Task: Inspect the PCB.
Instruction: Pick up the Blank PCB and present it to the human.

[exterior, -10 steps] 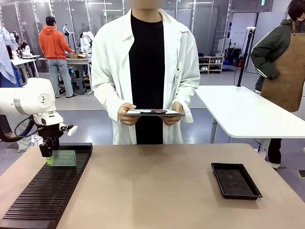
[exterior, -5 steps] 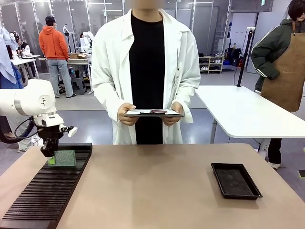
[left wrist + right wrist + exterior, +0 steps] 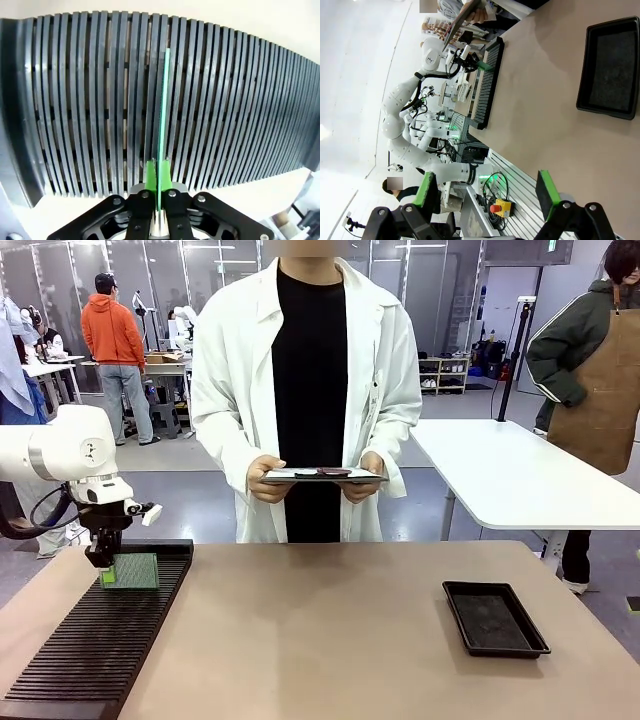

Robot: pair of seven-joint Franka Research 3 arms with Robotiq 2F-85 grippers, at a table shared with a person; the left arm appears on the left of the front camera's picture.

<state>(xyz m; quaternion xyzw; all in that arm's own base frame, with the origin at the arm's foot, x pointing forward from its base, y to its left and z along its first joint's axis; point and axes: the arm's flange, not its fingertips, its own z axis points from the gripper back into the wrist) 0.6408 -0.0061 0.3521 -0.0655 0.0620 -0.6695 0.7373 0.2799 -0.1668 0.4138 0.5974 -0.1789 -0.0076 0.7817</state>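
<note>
Left gripper (image 3: 157, 175) is clamped on the edge of a thin green circuit board (image 3: 163, 110) at a black slotted rack (image 3: 240, 100). Right gripper (image 3: 485, 189) has its fingers apart.

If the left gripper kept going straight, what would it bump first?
Probably the black rack: the left gripper points straight at it, and the PCB it holds would touch first.

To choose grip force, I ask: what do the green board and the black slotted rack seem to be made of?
The PCB: likely rigid laminate, matte green, with a fine dotted grid; edge-on, a thin straight strip. The slotted rack: probably moulded plastic; dark, evenly ribbed, faint sheen.
</note>
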